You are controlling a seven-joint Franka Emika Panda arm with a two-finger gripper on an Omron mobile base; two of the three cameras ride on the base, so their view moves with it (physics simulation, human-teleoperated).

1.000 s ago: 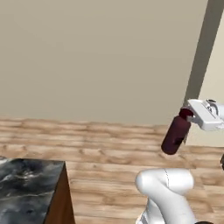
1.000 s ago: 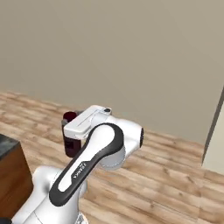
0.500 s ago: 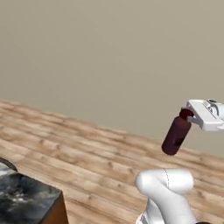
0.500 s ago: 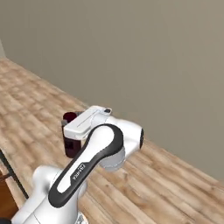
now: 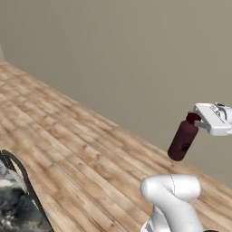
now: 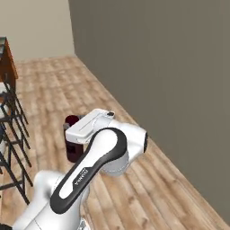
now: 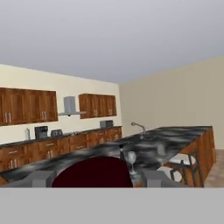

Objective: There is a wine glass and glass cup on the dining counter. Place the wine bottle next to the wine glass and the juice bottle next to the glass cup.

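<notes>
My gripper [image 5: 198,121] is shut on the juice bottle [image 5: 182,141], a stubby maroon bottle held by its neck and tilted, high above the wood floor. From the other side the juice bottle [image 6: 72,146] shows under the white hand, partly hidden by my arm. In the hand view its dark red top [image 7: 94,173] sits between the fingertips [image 7: 40,178]. Far ahead lies the dining counter [image 7: 183,133] with its marbled top. On it stand the wine glass [image 7: 131,158], a slim dark wine bottle [image 7: 122,152] just left of it, and the glass cup [image 7: 161,150] further right.
A corner of the marbled counter [image 5: 11,210] with a black stool frame [image 5: 20,174] is at the lower left. More black stools [image 6: 9,134] stand along the left. A plain wall [image 5: 136,68] runs close ahead. A faucet [image 7: 139,127] and wall cabinets [image 7: 39,105] lie beyond.
Both base views have swung, so the camera moved: the counter corner slid left, the wall came nearer. The juice bottle stays in the gripper, held as before.
</notes>
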